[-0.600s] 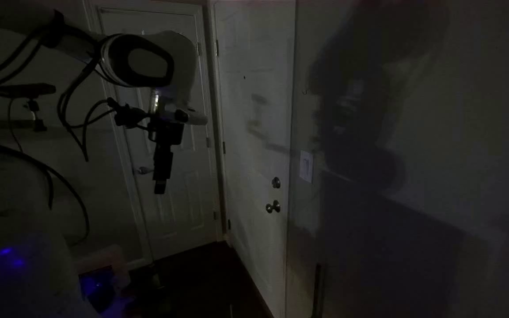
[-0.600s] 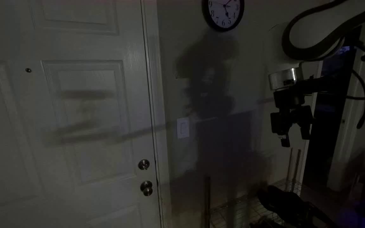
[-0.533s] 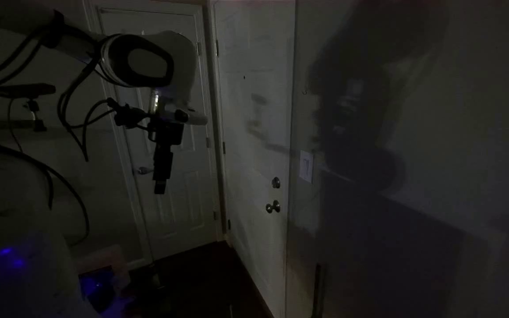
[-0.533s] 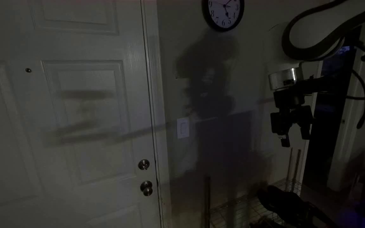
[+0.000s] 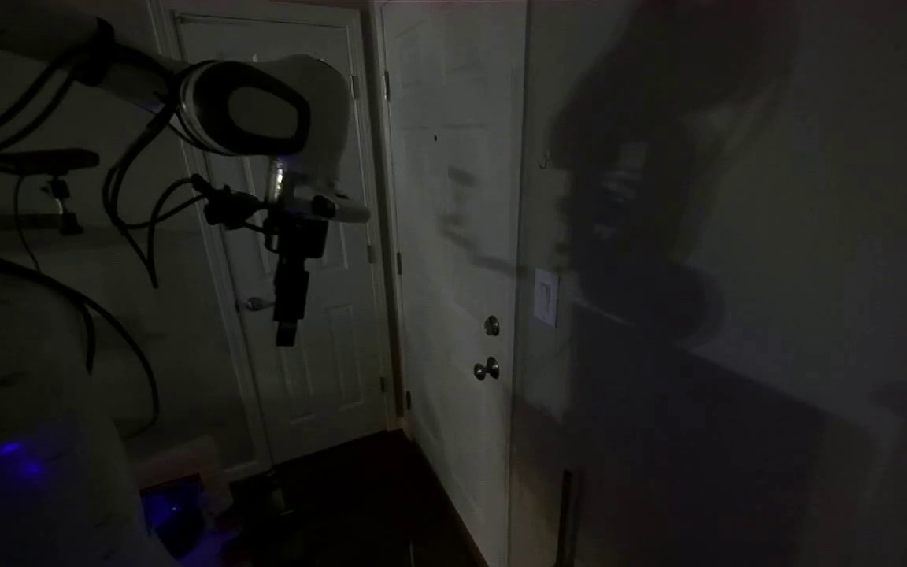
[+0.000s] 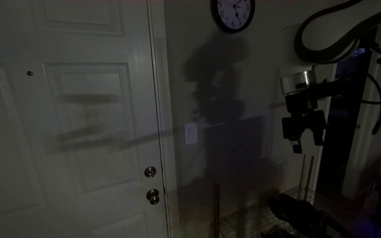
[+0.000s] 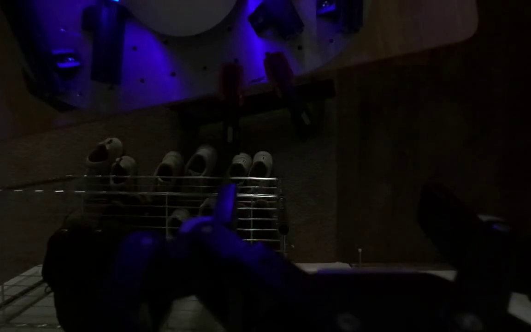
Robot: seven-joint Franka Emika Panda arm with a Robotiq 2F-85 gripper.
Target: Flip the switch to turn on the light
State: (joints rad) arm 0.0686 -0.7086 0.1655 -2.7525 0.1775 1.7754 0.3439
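The switch is a small white upright wall plate with a rocker-like toggle. It shows in both exterior views [image 5: 546,297] [image 6: 191,133], on the wall just beside the door frame, and is out of view in the wrist view. My gripper points down in mid-air, well apart from the switch. In an exterior view my gripper [image 6: 308,144] has its fingers spread and nothing between them. It shows from the side in an exterior view [image 5: 286,335]. In the wrist view my gripper [image 7: 327,196] also has its fingers wide apart and empty. The room is dark.
A white door [image 6: 91,132] with a round handle [image 6: 152,196] is beside the switch. A wall clock [image 6: 232,15] hangs above. A wire rack [image 7: 265,216] with several shoes [image 7: 201,161] stands below. A dark object [image 6: 296,211] is on the rack.
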